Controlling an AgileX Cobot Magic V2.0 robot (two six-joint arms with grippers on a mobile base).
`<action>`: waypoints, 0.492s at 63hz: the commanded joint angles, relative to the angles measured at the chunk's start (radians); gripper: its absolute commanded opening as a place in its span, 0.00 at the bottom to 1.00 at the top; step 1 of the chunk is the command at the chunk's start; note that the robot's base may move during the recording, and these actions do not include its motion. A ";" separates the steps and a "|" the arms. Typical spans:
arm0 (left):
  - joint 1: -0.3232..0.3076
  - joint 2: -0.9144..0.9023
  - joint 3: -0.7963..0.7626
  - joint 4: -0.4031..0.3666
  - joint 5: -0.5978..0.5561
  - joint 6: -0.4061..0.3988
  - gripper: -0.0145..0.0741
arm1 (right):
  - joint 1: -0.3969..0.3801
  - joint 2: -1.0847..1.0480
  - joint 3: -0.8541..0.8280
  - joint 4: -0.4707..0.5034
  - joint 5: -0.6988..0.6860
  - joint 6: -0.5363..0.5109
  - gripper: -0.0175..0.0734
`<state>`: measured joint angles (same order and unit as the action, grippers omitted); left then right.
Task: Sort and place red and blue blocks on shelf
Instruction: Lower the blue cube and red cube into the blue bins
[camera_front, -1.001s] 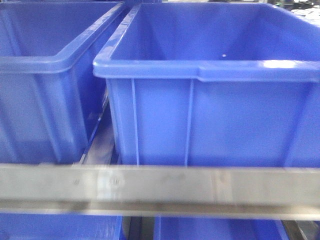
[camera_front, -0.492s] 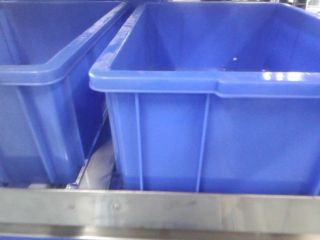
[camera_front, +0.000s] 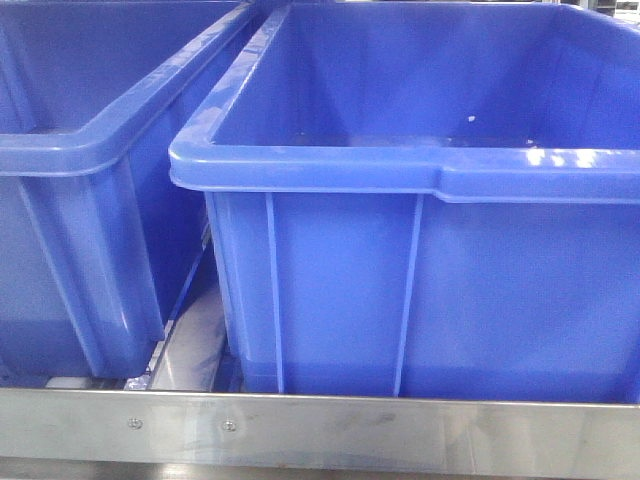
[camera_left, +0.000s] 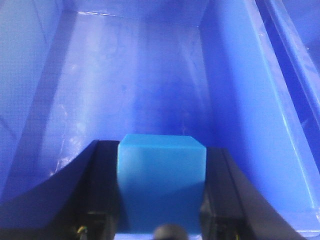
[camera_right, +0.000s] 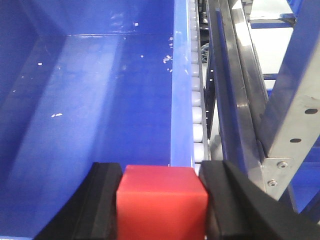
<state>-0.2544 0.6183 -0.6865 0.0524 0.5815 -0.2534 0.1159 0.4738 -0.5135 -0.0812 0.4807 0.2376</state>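
Observation:
In the left wrist view my left gripper (camera_left: 161, 200) is shut on the sky-blue block (camera_left: 161, 172), held above the floor of a large blue bin (camera_left: 135, 85). In the right wrist view my right gripper (camera_right: 161, 200) is shut on the red block (camera_right: 161, 200), over the right side of another blue bin (camera_right: 90, 100), close to its right wall. The shelf shows as white rollers (camera_right: 198, 110) and steel framing (camera_right: 235, 100) beside that bin, and as the flat steel front rail (camera_front: 320, 430) in the front view. Neither gripper nor block shows in the front view.
Two large blue bins (camera_front: 420, 200) (camera_front: 80, 180) stand side by side on the shelf behind the front rail, with a narrow gap (camera_front: 190, 340) between them. A perforated steel upright (camera_right: 300, 100) rises right of the right bin.
The front view has shifted: the steel front rail has dropped lower in the picture and the bins look larger and closer. The lower bins below the rail have gone out of view.

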 joint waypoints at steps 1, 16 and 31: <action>0.003 0.002 -0.029 0.000 -0.081 -0.008 0.30 | -0.004 0.002 -0.029 -0.017 -0.082 -0.006 0.25; 0.003 0.002 -0.029 0.000 -0.081 -0.008 0.30 | -0.004 0.002 -0.029 -0.017 -0.082 -0.006 0.25; 0.003 0.002 -0.029 0.000 -0.081 -0.008 0.30 | -0.004 0.002 -0.029 -0.017 -0.082 -0.006 0.25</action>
<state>-0.2544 0.6183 -0.6865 0.0524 0.5815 -0.2534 0.1159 0.4738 -0.5135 -0.0812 0.4807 0.2376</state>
